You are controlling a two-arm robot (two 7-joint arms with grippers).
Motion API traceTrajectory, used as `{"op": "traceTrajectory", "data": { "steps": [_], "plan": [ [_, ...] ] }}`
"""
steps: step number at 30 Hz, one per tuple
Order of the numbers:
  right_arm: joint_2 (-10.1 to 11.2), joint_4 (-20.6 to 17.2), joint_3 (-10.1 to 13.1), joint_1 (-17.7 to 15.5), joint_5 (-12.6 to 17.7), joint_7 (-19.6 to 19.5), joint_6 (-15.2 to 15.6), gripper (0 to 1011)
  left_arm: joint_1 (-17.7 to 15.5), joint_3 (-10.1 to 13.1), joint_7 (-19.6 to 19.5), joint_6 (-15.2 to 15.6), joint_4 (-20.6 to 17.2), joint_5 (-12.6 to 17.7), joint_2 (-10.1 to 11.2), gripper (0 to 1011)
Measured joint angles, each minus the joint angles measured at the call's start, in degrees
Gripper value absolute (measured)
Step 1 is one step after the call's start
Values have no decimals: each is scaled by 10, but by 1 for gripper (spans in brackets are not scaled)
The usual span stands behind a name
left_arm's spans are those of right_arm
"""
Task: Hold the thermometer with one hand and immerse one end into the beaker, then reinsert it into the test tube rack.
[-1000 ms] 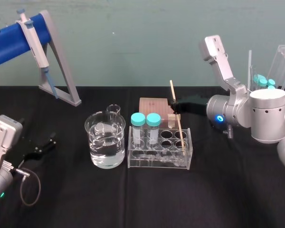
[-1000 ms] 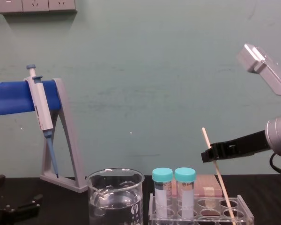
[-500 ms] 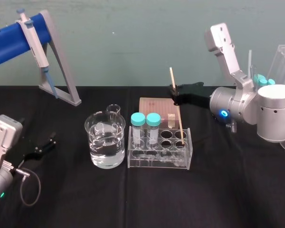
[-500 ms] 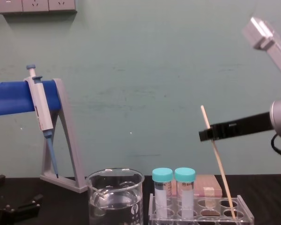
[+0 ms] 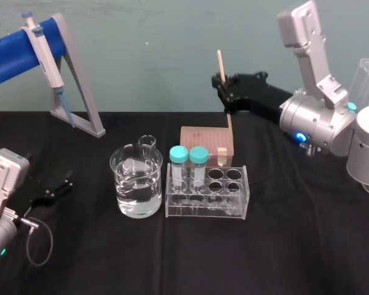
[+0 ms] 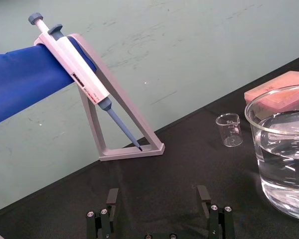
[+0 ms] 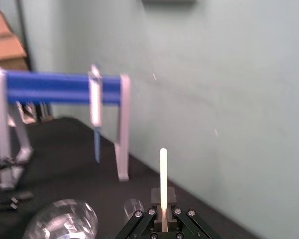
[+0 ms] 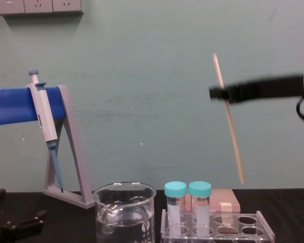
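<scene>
Right end effector (image 5: 224, 86): raised above the far right part of the rack, black fingers closed onto the thermometer; it reaches in from the right, as the chest view (image 8: 220, 93) also shows.
Grip point: on the upper part of the rod, a short length standing out above the fingers, the longer length hanging below.
Thermometer (image 5: 228, 123): off the rack, in the air, tilted with its top leaning left and its lower tip to the right (image 8: 232, 136). The tip hangs above the rack's right-hand holes, well clear of the top plate. The right wrist view shows the pale rod (image 7: 163, 174) rising between the fingers.
Rack (image 5: 203, 212): mid-surface, clear plastic, standing flat (image 8: 220, 234).
Tubes: two with teal caps (image 5: 179, 157) upright in the rack's left holes.
Beaker (image 5: 120, 184): just left of the rack, apart from it, about half full of clear water (image 8: 124, 207).
Small beaker (image 5: 147, 142): just beyond the beaker.
Pink box (image 5: 200, 135): beyond the rack.
Left end effector (image 5: 55, 190): low at the near left of the surface (image 5: 172, 258), fingers spread wide, holding nothing (image 6: 158, 191).
Pipette (image 5: 46, 52): hanging on the stand (image 5: 80, 92) at the far left.
</scene>
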Motion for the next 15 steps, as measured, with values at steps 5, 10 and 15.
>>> {"op": "traceTrajectory", "data": {
  "steps": [5,10,15],
  "plan": [
    [-2,-30,3,-4,4,32,-45,48,0,0,0,0,0,0,0,1004],
    [-18,-27,-12,14,28,73,-73,48,0,0,0,0,0,0,0,1004],
    [-33,-12,-27,28,44,90,-82,48,0,0,0,0,0,0,0,1004]
  ]
}}
